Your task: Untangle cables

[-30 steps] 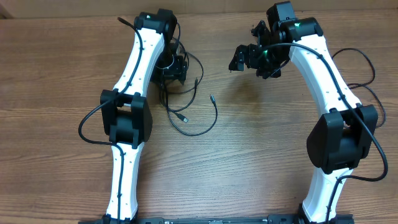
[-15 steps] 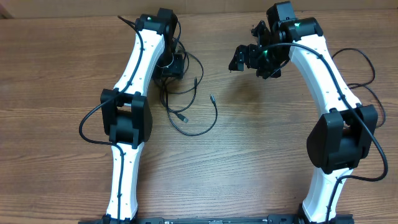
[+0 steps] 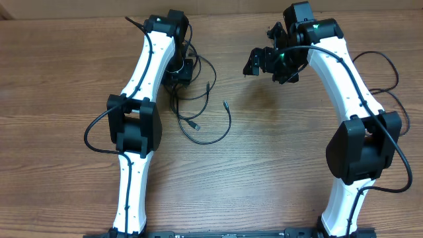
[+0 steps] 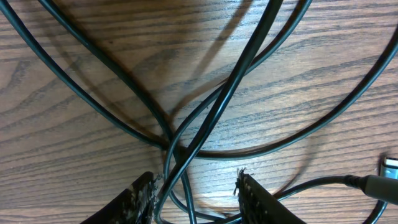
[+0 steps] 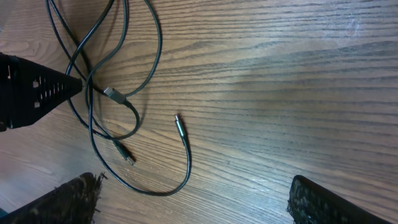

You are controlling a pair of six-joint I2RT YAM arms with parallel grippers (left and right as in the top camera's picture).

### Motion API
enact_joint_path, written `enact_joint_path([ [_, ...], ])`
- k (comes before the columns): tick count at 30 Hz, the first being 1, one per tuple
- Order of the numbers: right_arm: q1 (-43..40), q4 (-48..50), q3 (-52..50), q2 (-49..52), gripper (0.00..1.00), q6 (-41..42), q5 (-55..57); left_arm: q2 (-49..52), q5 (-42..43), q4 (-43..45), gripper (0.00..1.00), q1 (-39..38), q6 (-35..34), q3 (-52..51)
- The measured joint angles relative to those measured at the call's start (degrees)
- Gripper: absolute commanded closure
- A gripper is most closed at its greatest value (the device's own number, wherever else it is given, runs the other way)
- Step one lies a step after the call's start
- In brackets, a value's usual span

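The cables are thin black cords tangled in loops beside the left arm, with one plug tip lying loose. My left gripper is low over the tangle. In the left wrist view several strands cross at a knot and run down between the fingers. One strand touches the left finger, and the jaws stand apart, so my left gripper is open. My right gripper hovers open to the right of the cables. In its own view my right gripper holds nothing, and the cables lie at upper left.
The wooden table carries everything. The left gripper's black body juts in at the left of the right wrist view. Thicker black arm cables loop at the far right and beside the left arm.
My left gripper's jaws have narrowed around the strands. The arms and the cable loops have barely shifted.
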Motion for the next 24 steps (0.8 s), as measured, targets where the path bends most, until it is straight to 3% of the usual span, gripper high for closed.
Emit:
enact_joint_path([
  [7,0.0,-0.04,0.0,0.0,0.04,0.04,0.0,-0.02,-0.26,0.94,0.58,0.0,-0.02,-0.98],
  [9,0.0,-0.07,0.0,0.0,0.04,0.0,0.02,-0.09,-0.39,1.88,0.71,0.0,-0.02,-2.34],
  [10,-0.02,-0.04,0.0,0.0,0.04,0.0,0.02,-0.09,-0.44,2.54,0.88,0.0,-0.02,-3.17],
  [11,-0.02,-0.04,0.0,0.0,0.04,0.02,0.02,-0.09,-0.55,3.43,0.96,0.0,0.2,-4.17],
  [18,-0.02,-0.09,0.0,0.0,0.03,0.0,-0.11,-0.11,-0.63,3.26,0.96,0.0,0.24,-5.46],
  [24,-0.02,-0.04,0.0,0.0,0.03,0.0,-5.53,-1.81,-0.55,-1.16,0.96,0.46,0.22,3.65],
])
